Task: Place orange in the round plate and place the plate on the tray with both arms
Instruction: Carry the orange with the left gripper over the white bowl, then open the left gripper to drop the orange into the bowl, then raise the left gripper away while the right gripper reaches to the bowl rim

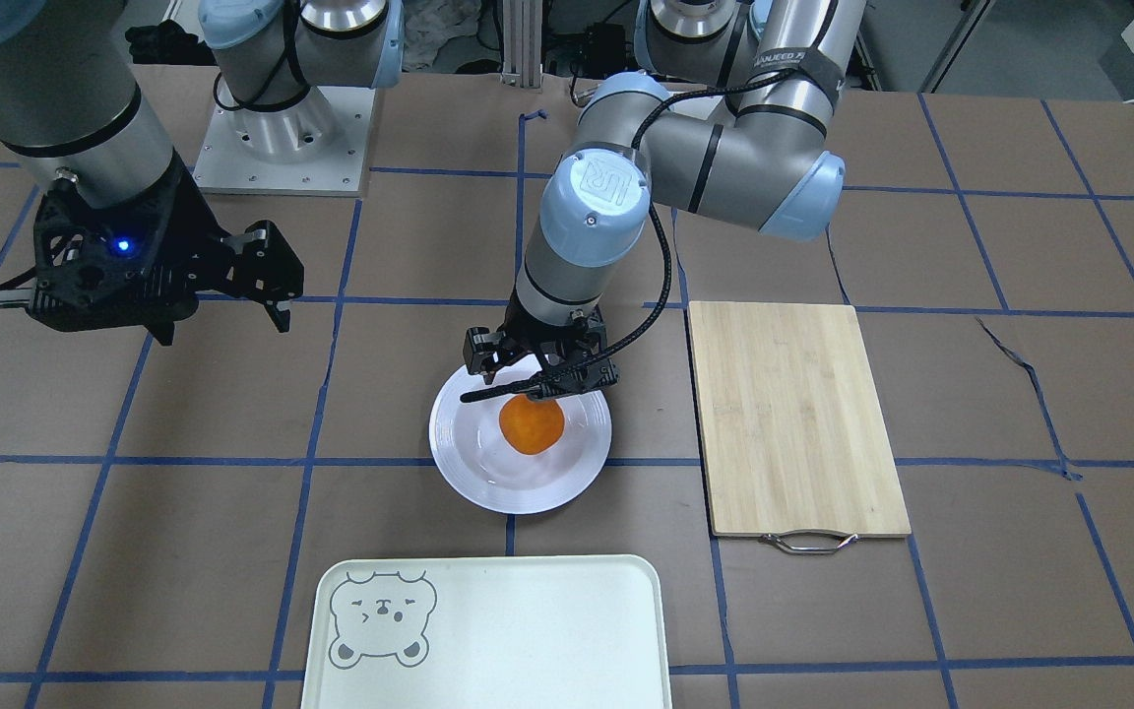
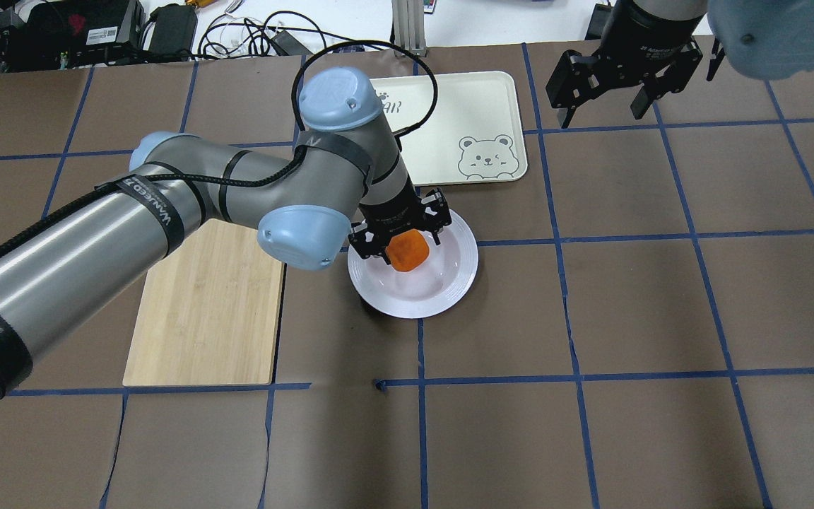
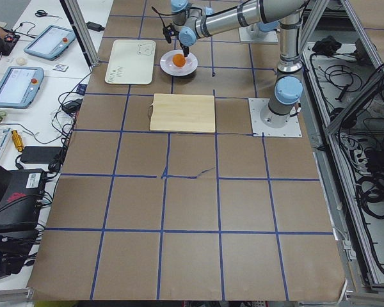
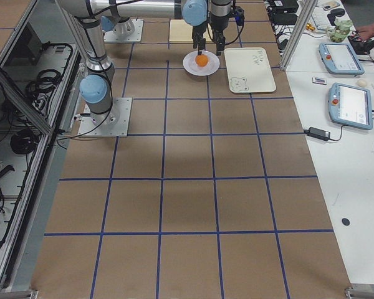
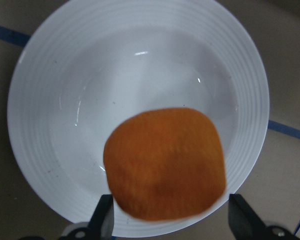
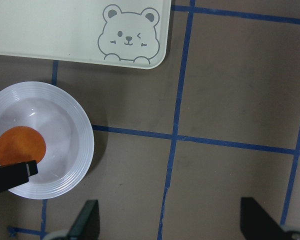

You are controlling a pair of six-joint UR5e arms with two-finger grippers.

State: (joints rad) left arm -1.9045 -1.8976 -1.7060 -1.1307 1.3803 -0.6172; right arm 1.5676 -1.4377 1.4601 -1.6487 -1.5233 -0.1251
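The orange [image 1: 532,427] is dropping onto the round white plate [image 1: 459,465] at mid-table. My left gripper [image 1: 537,386] hangs straight over it, open, with its fingers above the fruit; in the left wrist view the orange [image 5: 165,165] is beyond the two fingertips [image 5: 104,215]. The tray [image 1: 528,630] with the bear face lies empty just beyond the plate [image 2: 449,290]. My right gripper [image 2: 603,106] hovers open and empty, high and well off to the plate's right.
A wooden cutting board [image 2: 209,304] with a metal handle lies on the plate's left, under my left arm. Brown table covering with blue tape lines surrounds everything. Cables and boxes sit past the table's far edge.
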